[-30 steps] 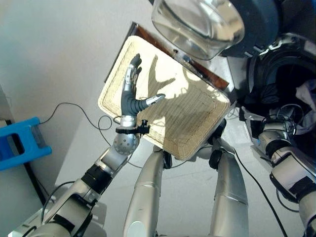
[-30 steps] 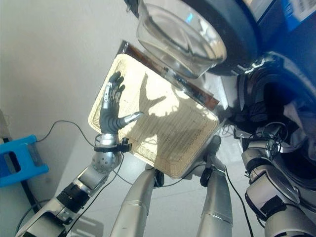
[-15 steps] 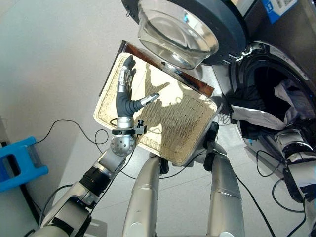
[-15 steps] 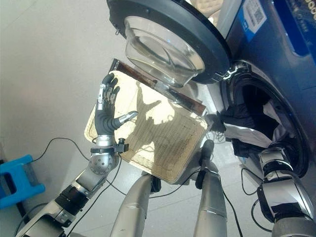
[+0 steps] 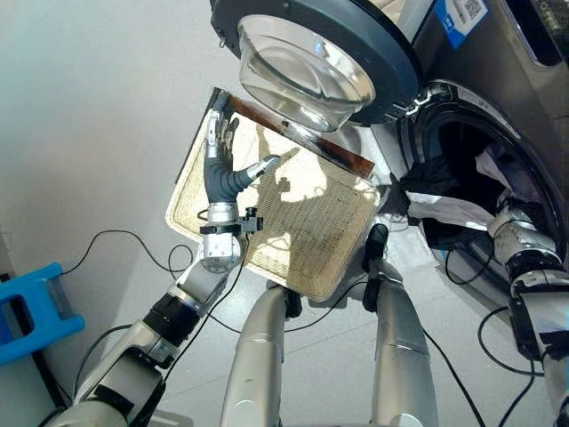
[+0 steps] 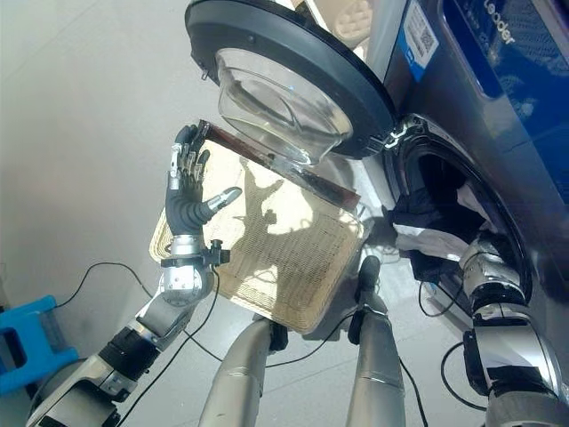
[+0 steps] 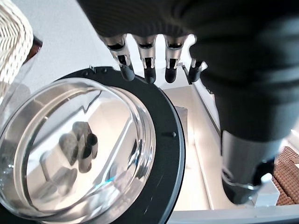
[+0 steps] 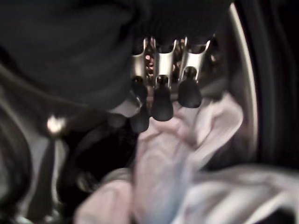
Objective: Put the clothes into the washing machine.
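Observation:
The front-loading washing machine stands at the right with its round glass door [image 5: 311,53] swung open. In the drum opening [image 5: 471,151] lie dark clothes [image 5: 427,178] and a white cloth [image 5: 453,209] that spills over the lower rim. My right arm reaches into the drum past the wrist. Deep inside, my right hand [image 8: 161,98] has its fingertips curled onto the white cloth [image 8: 163,163]. My left hand [image 5: 218,173] is raised and open above the woven basket [image 5: 302,222], close under the door [image 7: 163,154], and holds nothing.
The pale wicker basket rests on the floor in front of the machine, with a brown strip [image 5: 293,133] along its far edge under the door. A blue plastic stool [image 5: 31,311] sits on the floor at the lower left. Grey floor lies to the left.
The camera has shifted, showing more of the machine. My right arm has gone deeper into the drum. My left hand has risen towards the door's edge and stays open.

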You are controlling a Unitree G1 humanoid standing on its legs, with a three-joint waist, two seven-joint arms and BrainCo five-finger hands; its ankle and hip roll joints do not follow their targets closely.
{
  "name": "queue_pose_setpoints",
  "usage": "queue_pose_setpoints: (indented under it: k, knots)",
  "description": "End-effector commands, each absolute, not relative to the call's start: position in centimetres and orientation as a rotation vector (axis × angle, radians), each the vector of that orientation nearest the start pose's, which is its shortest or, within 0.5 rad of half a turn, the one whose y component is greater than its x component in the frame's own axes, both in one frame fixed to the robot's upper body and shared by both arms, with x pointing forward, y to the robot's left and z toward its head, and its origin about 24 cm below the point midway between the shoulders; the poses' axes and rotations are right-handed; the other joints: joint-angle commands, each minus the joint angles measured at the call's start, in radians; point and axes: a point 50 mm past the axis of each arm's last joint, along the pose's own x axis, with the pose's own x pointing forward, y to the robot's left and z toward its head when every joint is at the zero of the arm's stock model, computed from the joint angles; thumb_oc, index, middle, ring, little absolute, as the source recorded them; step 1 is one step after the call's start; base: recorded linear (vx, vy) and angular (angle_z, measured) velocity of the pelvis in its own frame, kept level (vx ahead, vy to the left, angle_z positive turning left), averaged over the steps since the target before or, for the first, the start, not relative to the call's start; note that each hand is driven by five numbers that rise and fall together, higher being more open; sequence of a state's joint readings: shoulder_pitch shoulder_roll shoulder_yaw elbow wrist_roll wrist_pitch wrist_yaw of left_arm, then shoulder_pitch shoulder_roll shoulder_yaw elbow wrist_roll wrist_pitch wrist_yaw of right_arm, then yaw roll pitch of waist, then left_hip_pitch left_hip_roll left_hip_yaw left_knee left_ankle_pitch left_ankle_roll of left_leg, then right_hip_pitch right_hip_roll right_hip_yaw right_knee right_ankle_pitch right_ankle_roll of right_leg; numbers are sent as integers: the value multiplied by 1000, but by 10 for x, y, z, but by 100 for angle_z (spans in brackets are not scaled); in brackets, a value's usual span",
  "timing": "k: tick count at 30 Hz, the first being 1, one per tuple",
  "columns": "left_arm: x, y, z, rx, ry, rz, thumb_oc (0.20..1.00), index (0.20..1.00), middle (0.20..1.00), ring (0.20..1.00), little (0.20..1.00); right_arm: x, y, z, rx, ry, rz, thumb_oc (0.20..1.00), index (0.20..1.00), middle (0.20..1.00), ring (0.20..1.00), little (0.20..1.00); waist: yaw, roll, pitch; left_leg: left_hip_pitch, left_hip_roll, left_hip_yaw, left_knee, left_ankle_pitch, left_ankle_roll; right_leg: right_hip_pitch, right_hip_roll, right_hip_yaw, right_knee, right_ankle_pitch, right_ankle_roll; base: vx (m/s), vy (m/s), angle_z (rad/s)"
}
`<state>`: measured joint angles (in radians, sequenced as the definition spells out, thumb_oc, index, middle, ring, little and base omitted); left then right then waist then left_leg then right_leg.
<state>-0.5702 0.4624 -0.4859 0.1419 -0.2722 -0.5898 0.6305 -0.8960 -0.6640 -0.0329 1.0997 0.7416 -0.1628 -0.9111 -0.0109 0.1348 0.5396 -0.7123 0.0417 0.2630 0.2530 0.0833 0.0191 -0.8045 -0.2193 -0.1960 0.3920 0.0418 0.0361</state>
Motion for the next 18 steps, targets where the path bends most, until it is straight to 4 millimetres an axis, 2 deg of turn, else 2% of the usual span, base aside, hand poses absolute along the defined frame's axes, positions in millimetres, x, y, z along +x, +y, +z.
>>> queue_pose_setpoints:
  k: [1, 2, 3, 4, 5, 6, 7, 9, 11, 12, 14, 16, 17, 18]
  knots:
    - [306, 130, 198, -102, -865, 45, 1000, 1000, 1000, 1000, 1000, 332, -368, 176, 198, -193, -1300, 200, 200, 200, 200, 200, 2, 24, -20, 18, -34, 20, 86, -162, -51, -3, 10, -67, 71, -50, 87, 20, -14, -5]
    - [306, 130, 198, -100, -864, 44, 1000, 1000, 1000, 1000, 1000, 334, -366, 178, 138, -185, -1277, 200, 200, 200, 200, 200, 2, 24, -20, 17, -35, 19, 88, -162, -51, -4, 10, -67, 73, -51, 87, 16, -21, -5]
    - [306, 131, 199, -97, -864, 48, 1000, 1000, 1000, 1000, 1000, 340, -361, 177, -43, -132, -1214, 200, 200, 200, 200, 200, 1, 22, -20, 10, -34, 19, 91, -162, -51, -9, 10, -68, 77, -51, 87, 0, 0, 0]
    - [306, 132, 199, -96, -862, 51, 1000, 1000, 1000, 1000, 1000, 343, -359, 176, -167, -93, -1173, 426, 426, 426, 426, 426, 1, 20, -20, 5, -33, 21, 93, -160, -50, -14, 9, -69, 77, -49, 86, 0, 0, 0]
    - [306, 133, 199, -94, -863, 51, 1000, 1000, 1000, 1000, 1000, 344, -357, 173, -251, -58, -1140, 727, 727, 727, 727, 727, 1, 18, -20, 2, -33, 23, 94, -158, -50, -17, 9, -69, 75, -46, 85, 0, 0, 0]
    - [306, 133, 199, -94, -864, 52, 1000, 1000, 1000, 1000, 1000, 345, -356, 172, -273, -49, -1127, 727, 727, 727, 727, 727, 0, 18, -20, 1, -32, 23, 94, -157, -50, -18, 9, -69, 74, -45, 84, -9, -42, 0]
    - [305, 134, 197, -87, -868, 49, 1000, 1000, 1000, 1000, 1000, 346, -355, 161, -369, 12, -1053, 1000, 1000, 1000, 1000, 1000, 1, 14, -20, -5, -30, 24, 93, -154, -50, -21, 8, -71, 67, -43, 82, -6, -41, 1]
    - [305, 137, 195, -81, -870, 44, 1000, 1000, 1000, 1000, 1000, 346, -355, 150, -467, 68, -989, 1000, 1000, 1000, 1000, 1000, 2, 13, -20, -7, -29, 23, 93, -154, -49, -21, 8, -74, 66, -43, 82, -8, -56, 5]
    - [304, 136, 192, -70, -872, 32, 1000, 1000, 1000, 1000, 1000, 346, -353, 137, -754, 142, -895, 1000, 1000, 1000, 1000, 1000, 9, 15, -20, -14, -30, 19, 87, -149, -47, -26, 7, -79, 64, -42, 81, -9, -67, 6]
    - [304, 135, 190, -67, -874, 26, 1000, 1000, 1000, 1000, 1000, 346, -352, 134, -856, 161, -860, 1000, 1000, 1000, 1000, 1000, 13, 15, -20, -18, -30, 18, 86, -147, -47, -27, 5, -83, 60, -40, 81, -11, -72, 5]
    - [303, 133, 189, -61, -880, 7, 1000, 1000, 1000, 1000, 1000, 349, -349, 134, -1194, 182, -768, 1000, 1000, 1000, 1000, 1000, 21, 20, -20, -28, -33, 15, 85, -141, -46, -33, -1, -90, 55, -35, 83, -14, -69, 4]
    - [303, 132, 188, -59, -881, 3, 1000, 1000, 1000, 1000, 1000, 350, -348, 133, -1271, 190, -736, 1000, 1000, 1000, 1000, 1000, 23, 21, -20, -30, -34, 14, 83, -139, -46, -34, -3, -92, 52, -33, 84, 19, -32, 3]
    - [302, 131, 183, -56, -867, -6, 1000, 1000, 1000, 1000, 1000, 348, -347, 126, -1357, 208, -701, 1000, 1000, 1000, 1000, 1000, 26, 22, -20, -5, -35, 6, 88, -162, -55, -11, -2, -83, 61, -55, 97, -7, -29, 4]
    - [302, 131, 187, -56, -883, -4, 1000, 1000, 1000, 1000, 1000, 350, -346, 131, -1373, 201, -700, 1000, 1000, 1000, 1000, 1000, 24, 22, -20, -32, -35, 13, 82, -137, -47, -34, -4, -93, 48, -31, 85, -16, -64, 5]
